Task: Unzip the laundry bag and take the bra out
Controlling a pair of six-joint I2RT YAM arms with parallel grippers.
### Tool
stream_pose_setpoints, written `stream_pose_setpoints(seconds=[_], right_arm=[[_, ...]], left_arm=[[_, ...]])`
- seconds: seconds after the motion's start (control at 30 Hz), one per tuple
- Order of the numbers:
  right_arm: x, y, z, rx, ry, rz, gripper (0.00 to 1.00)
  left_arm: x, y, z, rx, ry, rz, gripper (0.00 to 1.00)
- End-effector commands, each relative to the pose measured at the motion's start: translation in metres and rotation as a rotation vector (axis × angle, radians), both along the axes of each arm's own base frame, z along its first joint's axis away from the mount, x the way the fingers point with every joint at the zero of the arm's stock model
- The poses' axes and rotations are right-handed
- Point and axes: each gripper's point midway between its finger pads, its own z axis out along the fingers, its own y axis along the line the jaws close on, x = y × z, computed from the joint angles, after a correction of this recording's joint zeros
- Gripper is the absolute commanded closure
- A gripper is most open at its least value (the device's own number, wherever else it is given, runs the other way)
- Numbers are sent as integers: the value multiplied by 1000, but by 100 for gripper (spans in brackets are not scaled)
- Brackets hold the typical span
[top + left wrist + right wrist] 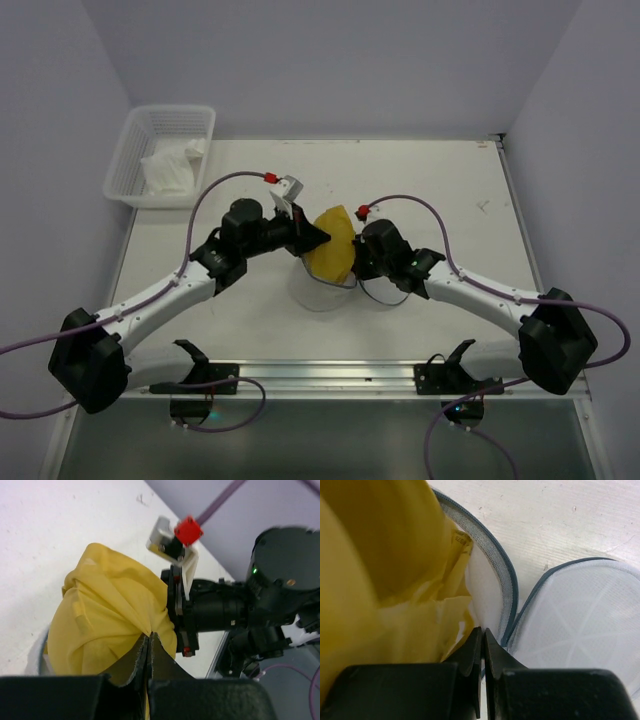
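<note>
The yellow bra (335,245) hangs bunched up in the middle of the table, half out of the white mesh laundry bag (318,292) below it. My left gripper (322,237) is shut on a fold of the bra (107,610), its fingertips (150,636) pinching the cloth. Just to the right, my right gripper (358,262) is shut on the white mesh at the open rim of the laundry bag (490,597). The grey-blue zipper (507,577) runs open around the rim, and the mesh lid (580,617) lies flipped to the right. The bra (385,580) fills the left of the right wrist view.
A white slatted basket (135,150) holding a white cloth (172,168) stands at the table's back left corner. The right arm's wrist (225,612) sits close beside my left gripper. Walls enclose the table on three sides.
</note>
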Motion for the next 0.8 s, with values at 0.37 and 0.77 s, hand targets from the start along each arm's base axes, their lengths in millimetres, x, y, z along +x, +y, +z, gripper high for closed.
stream_pose_setpoints(seconds=[0.37,0.77], right_arm=[[-2,-5,-9,-22,14,-11,100],[0,-2,-16,-40,29,8,100]], left_arm=[[35,52,200,-377,-308,227,100],[132,169,262,-178,-435,713,100]])
